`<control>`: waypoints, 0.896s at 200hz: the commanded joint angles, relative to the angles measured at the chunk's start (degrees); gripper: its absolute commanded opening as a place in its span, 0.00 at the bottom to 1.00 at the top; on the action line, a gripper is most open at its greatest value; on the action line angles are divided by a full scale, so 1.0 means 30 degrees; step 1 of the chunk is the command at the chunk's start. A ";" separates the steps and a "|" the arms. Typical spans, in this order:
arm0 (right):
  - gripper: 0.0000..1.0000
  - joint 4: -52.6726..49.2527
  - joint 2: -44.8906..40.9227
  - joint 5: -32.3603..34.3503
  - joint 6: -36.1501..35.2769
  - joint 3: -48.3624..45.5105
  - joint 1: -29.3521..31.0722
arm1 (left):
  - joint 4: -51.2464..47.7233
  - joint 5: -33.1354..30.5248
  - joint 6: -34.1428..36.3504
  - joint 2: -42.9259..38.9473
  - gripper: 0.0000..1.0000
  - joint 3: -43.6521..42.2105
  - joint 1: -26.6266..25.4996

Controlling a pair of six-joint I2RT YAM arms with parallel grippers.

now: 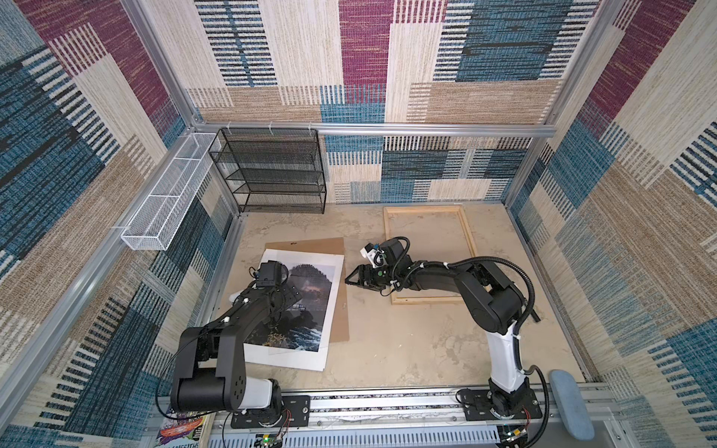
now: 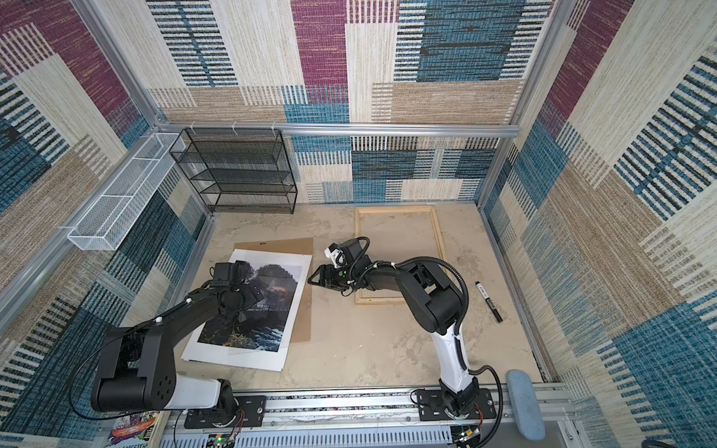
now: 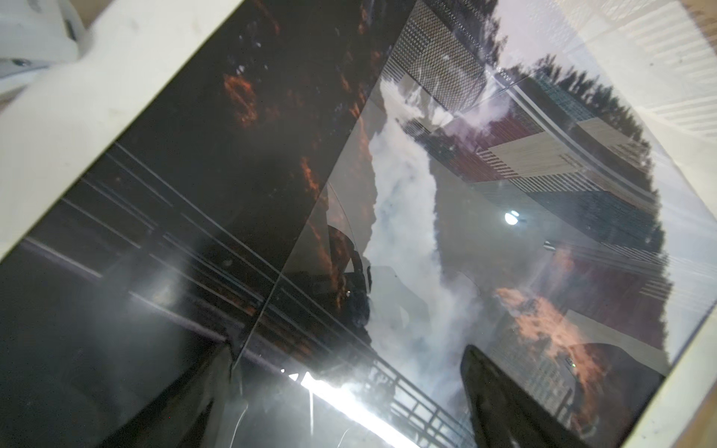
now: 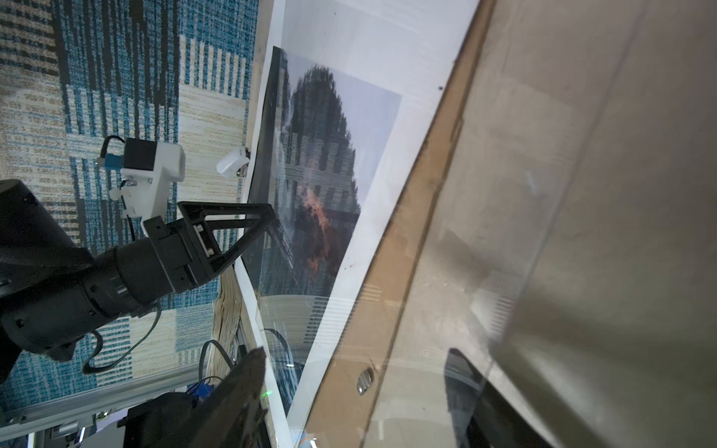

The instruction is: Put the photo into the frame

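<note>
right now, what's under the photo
The photo lies on a brown backing board, which shows past its far and right edges. Its near end overhangs onto the table. Whether anything else sits between them is covered by the photo.

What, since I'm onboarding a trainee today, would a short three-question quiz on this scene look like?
1. True or false: the photo already lies inside the frame.
2. Pick one: the photo lies over A) the brown backing board, B) a black mesh shelf, C) a blue pad.
3. Short answer: which arm's gripper is above the photo?

Key:
1. False. The frame sits empty, away from the photo.
2. A.
3. The left gripper.
</note>
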 commanded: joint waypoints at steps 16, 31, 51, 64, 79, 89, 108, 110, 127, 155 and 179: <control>0.67 0.1253 -0.0416 -0.1253 0.0163 -0.0100 0.0060 | -0.0534 0.2246 -0.0120 0.0294 0.94 -0.0148 0.0004; 0.64 0.1303 -0.0470 -0.1283 0.0194 -0.0182 0.0068 | -0.0522 0.2254 -0.0087 0.0294 0.94 -0.0148 0.0004; 0.58 0.1454 -0.0510 -0.1327 0.0228 -0.0331 0.0068 | -0.0495 0.2276 -0.0094 0.0277 0.94 -0.0162 0.0004; 0.55 0.1517 -0.0504 -0.1341 0.0231 -0.0377 0.0068 | -0.0465 0.2304 -0.0080 0.0265 0.94 -0.0178 0.0004; 0.48 0.1623 -0.0421 -0.1341 0.0202 -0.0392 0.0068 | -0.0435 0.2333 -0.0067 0.0265 0.94 -0.0178 0.0004; 0.44 0.1710 -0.0352 -0.1392 0.0249 -0.0439 0.0068 | -0.0410 0.2362 -0.0058 0.0265 0.94 -0.0178 0.0004; 0.33 0.1727 -0.0226 -0.1403 0.0233 -0.0391 0.0066 | -0.0388 0.2393 -0.0058 0.0237 0.94 -0.0207 0.0004; 0.32 0.1725 -0.0215 -0.1401 0.0230 -0.0391 0.0068 | -0.0387 0.2392 -0.0063 0.0236 0.94 -0.0207 0.0004; 0.27 0.1775 -0.0211 -0.1400 0.0221 -0.0385 0.0068 | -0.0400 0.2406 -0.0065 0.0250 0.94 -0.0211 0.0004; 0.21 0.1772 -0.0186 -0.1400 0.0229 -0.0413 0.0068 | -0.0363 0.2472 -0.0047 0.0265 0.93 -0.0178 0.0004; 0.14 0.1809 -0.0184 -0.1487 0.0229 -0.0436 0.0068 | -0.0350 0.2596 -0.0036 0.0185 0.93 -0.0178 0.0004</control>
